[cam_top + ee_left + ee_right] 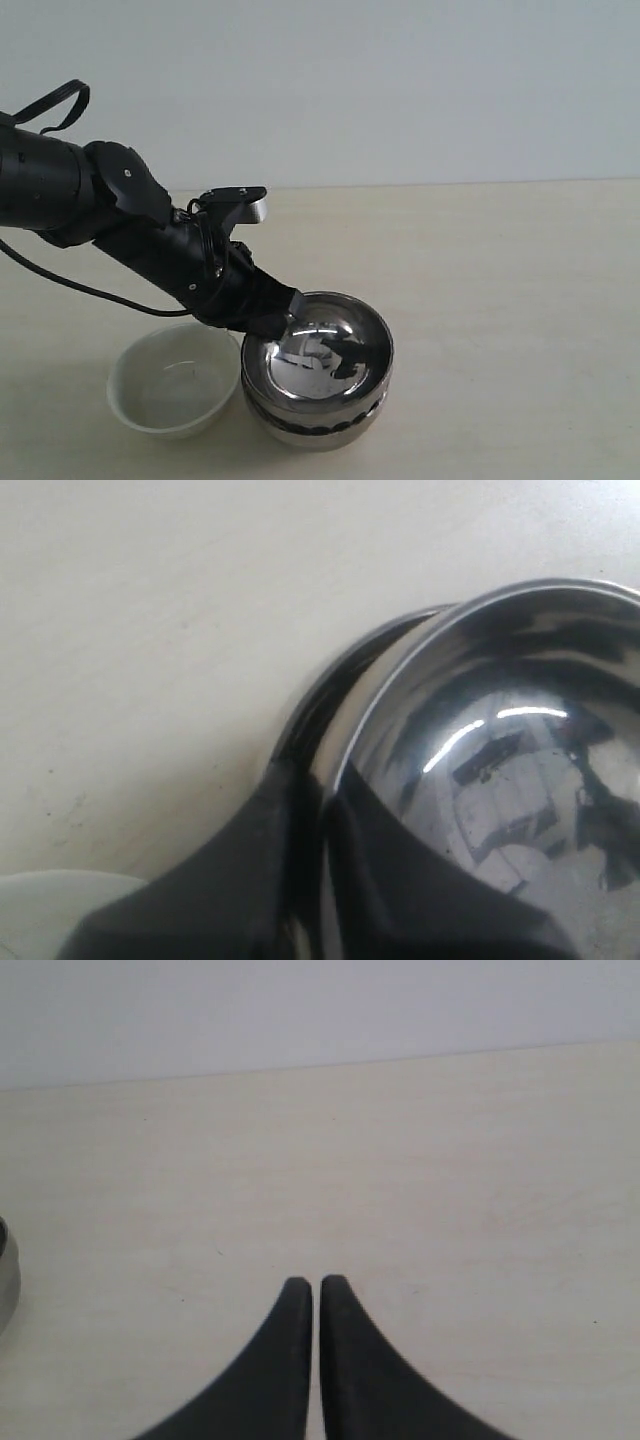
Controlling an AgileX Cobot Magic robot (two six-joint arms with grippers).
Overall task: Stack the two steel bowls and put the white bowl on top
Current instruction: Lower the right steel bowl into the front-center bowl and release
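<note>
The white bowl [170, 388] sits just beside the steel stack [320, 422], on the left tool's [285, 318] side.
The left tool grips the rim of the nested upper steel bowl [325, 352]; the right tool [316, 1286], narrow and empty, hangs farther off.

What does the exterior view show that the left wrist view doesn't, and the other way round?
Only the exterior view: the whole white bowl standing beside the stack, the ribbed side of the lower steel bowl, and part of the black arm. Only the left wrist view: close up, the left hand pinching the rim of the upper steel bowl, one finger inside and one outside. Both: the two nested steel bowls, the left hand at the rim, and the pale table.
</note>
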